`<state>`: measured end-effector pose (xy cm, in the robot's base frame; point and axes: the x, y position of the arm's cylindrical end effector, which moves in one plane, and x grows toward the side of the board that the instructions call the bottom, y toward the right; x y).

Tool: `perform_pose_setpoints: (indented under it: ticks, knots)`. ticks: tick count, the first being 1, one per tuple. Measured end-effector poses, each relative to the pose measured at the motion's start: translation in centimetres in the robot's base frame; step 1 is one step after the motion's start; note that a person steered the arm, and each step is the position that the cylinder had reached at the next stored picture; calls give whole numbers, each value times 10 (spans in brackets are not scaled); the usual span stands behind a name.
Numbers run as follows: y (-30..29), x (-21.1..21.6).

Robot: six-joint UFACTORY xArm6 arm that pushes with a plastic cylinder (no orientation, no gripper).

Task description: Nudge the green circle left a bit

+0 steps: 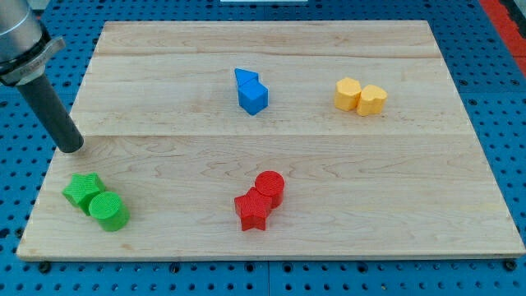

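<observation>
The green circle (109, 211) lies near the board's bottom left corner, touching a green star (82, 190) just up and left of it. My tip (71, 148) rests on the board at the view's left edge, above the green star and up-left of the green circle, apart from both blocks.
A wooden board (271, 238) lies on a blue pegboard. A red circle (270, 187) and a red star (251, 210) touch at bottom centre. Two blue blocks (251, 92) sit at top centre. A yellow hexagon (348, 93) and a yellow heart (372, 99) sit at top right.
</observation>
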<state>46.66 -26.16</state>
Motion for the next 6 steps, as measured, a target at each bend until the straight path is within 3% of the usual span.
perform_pose_setpoints:
  ticks: [1, 2, 3, 5, 6]
  knots:
    - [59, -7]
    - [170, 3]
    - [156, 46]
    - [147, 56]
    - [140, 93]
